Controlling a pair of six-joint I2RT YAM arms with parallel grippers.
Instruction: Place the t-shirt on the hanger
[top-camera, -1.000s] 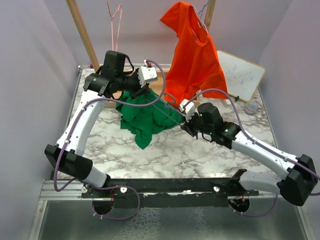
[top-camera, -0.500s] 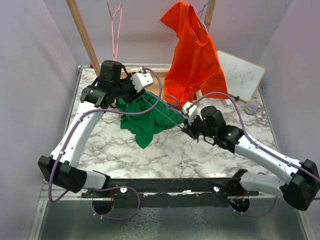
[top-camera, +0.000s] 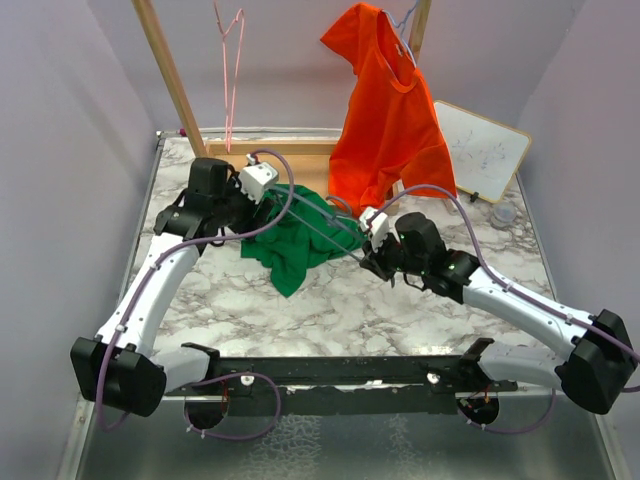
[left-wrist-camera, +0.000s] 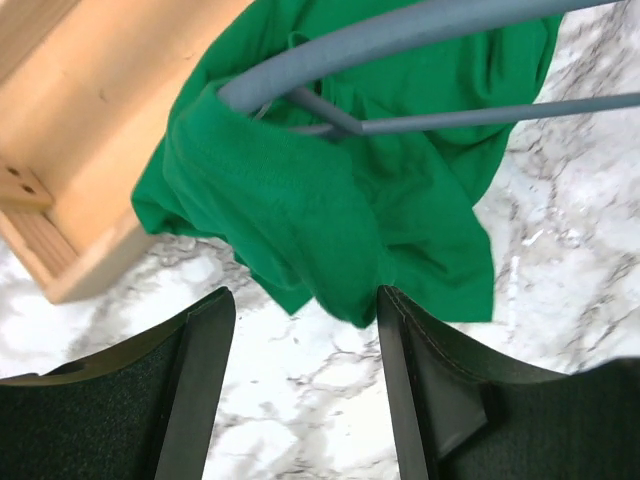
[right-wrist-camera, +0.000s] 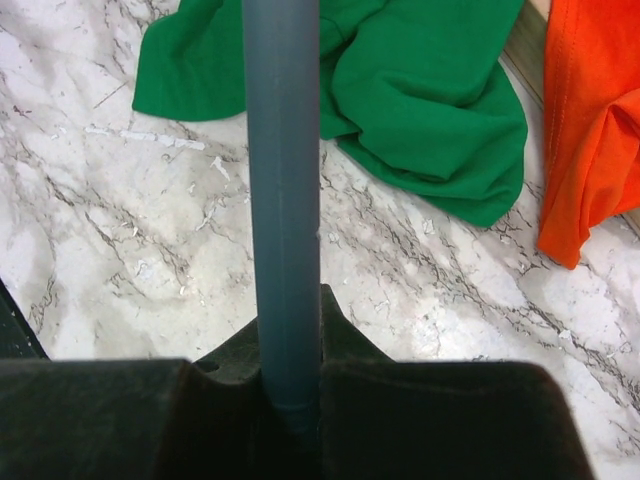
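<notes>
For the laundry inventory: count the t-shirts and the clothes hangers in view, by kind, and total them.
T-shirts: 2 (bright green cotton t-shirt, orange-red t-shirt)
Hangers: 3 (slate blue-grey clothes hanger, thin pink wire hanger, pale lilac hanger)
Total: 5

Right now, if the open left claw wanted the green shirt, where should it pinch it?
Probably the bunched fold of the t-shirt hanging lowest below the hanger, approached from the left gripper side. That lump sits straight ahead of its open jaws, looks thick enough to pinch, and lies clear of the hanger's bars.
</notes>
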